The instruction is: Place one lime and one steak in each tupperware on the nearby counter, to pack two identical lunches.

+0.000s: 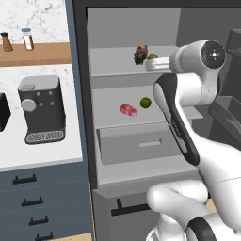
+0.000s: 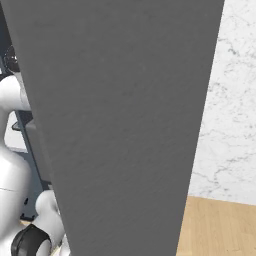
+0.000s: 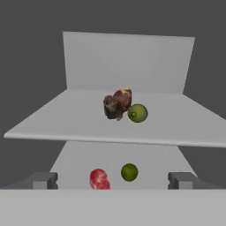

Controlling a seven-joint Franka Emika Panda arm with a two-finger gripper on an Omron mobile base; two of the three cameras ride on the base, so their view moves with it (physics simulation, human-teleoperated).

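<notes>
An open grey fridge holds the food. On its upper shelf point(image 3: 176, 123) a dark brown-red steak point(image 3: 116, 104) point(image 1: 140, 54) leans against a lime point(image 3: 137, 113) point(image 1: 152, 57). One level down lie a bright red-pink steak point(image 3: 99, 178) point(image 1: 128, 110) and a second lime point(image 3: 129, 171) point(image 1: 145, 102), a little apart. My gripper point(image 3: 113, 181) point(image 1: 157, 63) is open and empty, level with the upper shelf's front edge and just short of the dark steak and lime. Both tupperware trays are out of view. The white counter point(image 1: 42, 148) lies left of the fridge.
A dark coffee machine point(image 1: 41, 109) stands on the counter, under a wooden shelf point(image 1: 35, 54) with two small bottles. A grey drawer point(image 1: 136, 143) sits below the lower fridge shelf. The grey fridge door point(image 2: 125, 125) blocks most of the right base view, beside a marble wall point(image 2: 227, 100).
</notes>
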